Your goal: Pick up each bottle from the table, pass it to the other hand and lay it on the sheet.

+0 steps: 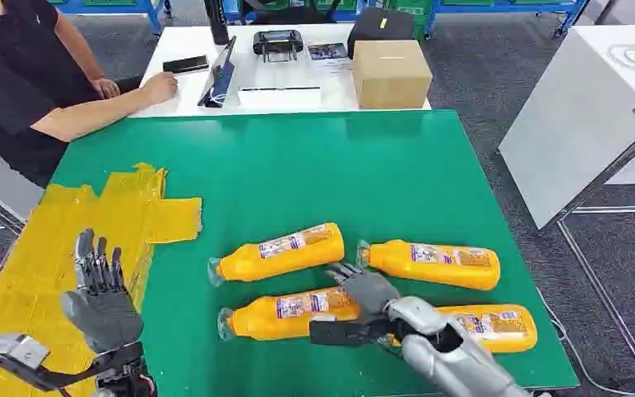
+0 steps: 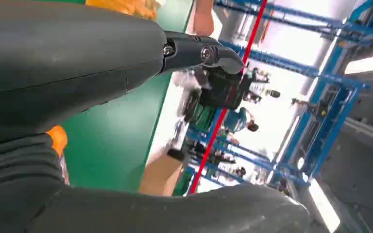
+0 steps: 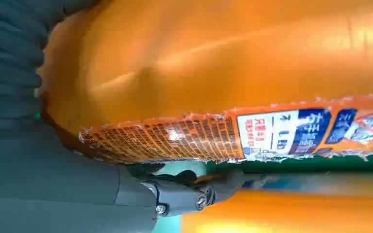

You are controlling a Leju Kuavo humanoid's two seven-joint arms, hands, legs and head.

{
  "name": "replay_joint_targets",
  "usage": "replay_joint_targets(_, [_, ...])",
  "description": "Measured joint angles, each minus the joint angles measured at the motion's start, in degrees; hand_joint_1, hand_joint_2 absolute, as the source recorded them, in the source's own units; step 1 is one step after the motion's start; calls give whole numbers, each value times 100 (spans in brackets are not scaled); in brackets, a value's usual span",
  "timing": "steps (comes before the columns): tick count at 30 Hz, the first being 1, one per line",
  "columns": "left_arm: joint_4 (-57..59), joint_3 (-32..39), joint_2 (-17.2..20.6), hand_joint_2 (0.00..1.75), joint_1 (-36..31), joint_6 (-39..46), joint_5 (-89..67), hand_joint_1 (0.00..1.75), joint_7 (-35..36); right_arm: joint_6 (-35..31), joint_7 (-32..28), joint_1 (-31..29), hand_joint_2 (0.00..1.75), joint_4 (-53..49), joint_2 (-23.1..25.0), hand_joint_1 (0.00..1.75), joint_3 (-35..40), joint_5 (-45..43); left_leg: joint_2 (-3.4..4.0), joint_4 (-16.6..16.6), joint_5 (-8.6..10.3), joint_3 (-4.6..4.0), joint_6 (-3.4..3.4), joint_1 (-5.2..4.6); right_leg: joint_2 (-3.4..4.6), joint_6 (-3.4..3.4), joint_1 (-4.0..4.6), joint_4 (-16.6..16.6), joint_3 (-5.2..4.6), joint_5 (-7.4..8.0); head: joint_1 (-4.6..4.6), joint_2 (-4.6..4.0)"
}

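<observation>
Several orange bottles with clear caps lie on the green table (image 1: 314,157). My right hand (image 1: 366,296) sits over the base end of the near-left bottle (image 1: 285,314), fingers across its top and thumb (image 1: 339,332) along its near side. In the right wrist view that bottle (image 3: 223,73) presses against the palm, with a finger along its far side. It still lies on the table. Two more bottles (image 1: 279,251) (image 1: 434,263) lie behind it, and another one (image 1: 500,327) is partly hidden by my right arm. My left hand (image 1: 99,289) is raised over the yellow sheet (image 1: 58,240), fingers spread and holding nothing.
A person sits at the back left, a forearm (image 1: 103,112) resting on the white table (image 1: 298,83) beyond the green one. That table carries a cardboard box (image 1: 390,73), a phone (image 1: 185,64) and other gear. A white table (image 1: 579,116) stands at the right.
</observation>
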Motion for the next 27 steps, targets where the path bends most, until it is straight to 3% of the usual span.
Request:
replay_joint_targets(3, [257,-166,15,0,-188,50,57,0,4,641,-227,-766,175,545,-6,175,521,-837,-6,0,13,1,6,0,0,7,-1,-1,-6,9,2,0])
replay_joint_targets(8, [457,-297,61,0,-285,74,103,0,0,656,-187,-1273,175,911,-20,175,1132,-1251,-7,3,29,-18,7,-2,-1,7,-2,1,33,30,-2,0])
replay_joint_targets(27, [599,-378,127,0,-320,111,109,0,-11,567,-119,-1583,175,1170,-33,175,1601,-1618,-15,2,29,-20,7,-4,-5,7,-4,0,31,30,-2,0])
